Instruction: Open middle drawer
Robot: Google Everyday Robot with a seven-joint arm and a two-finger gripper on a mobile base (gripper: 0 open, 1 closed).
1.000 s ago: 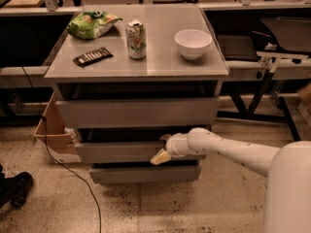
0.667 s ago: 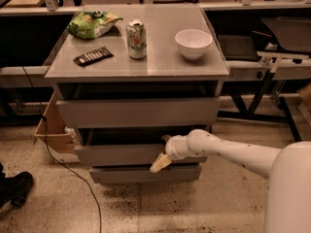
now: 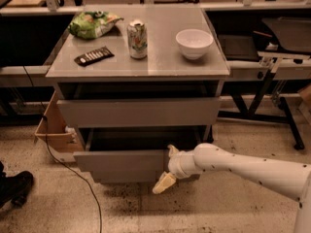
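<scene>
The grey table (image 3: 146,67) fills most of my view. The white arm (image 3: 243,166) reaches in low from the right, below the table's front right corner. Under the front edge the top drawer (image 3: 138,111) stands partly open. The middle drawer (image 3: 121,165) beneath it stands well out from the frame, with its dark inside showing behind the flat front. I judge the opening well along.

The gripper (image 3: 165,170) is against the right part of that front. It is not clamped on the panel but merely resting there.

My main worry is the hold. The front has no handle, so a loose purchase could slide off mid-pull. Pulling this far right of centre could also skew the drawer and jam it in its runners. A jerk from a jam would shake the top, where the bowl (image 3: 194,42) sits near the right edge and the can (image 3: 137,39) stands upright near the middle. The can would tip first.
</scene>
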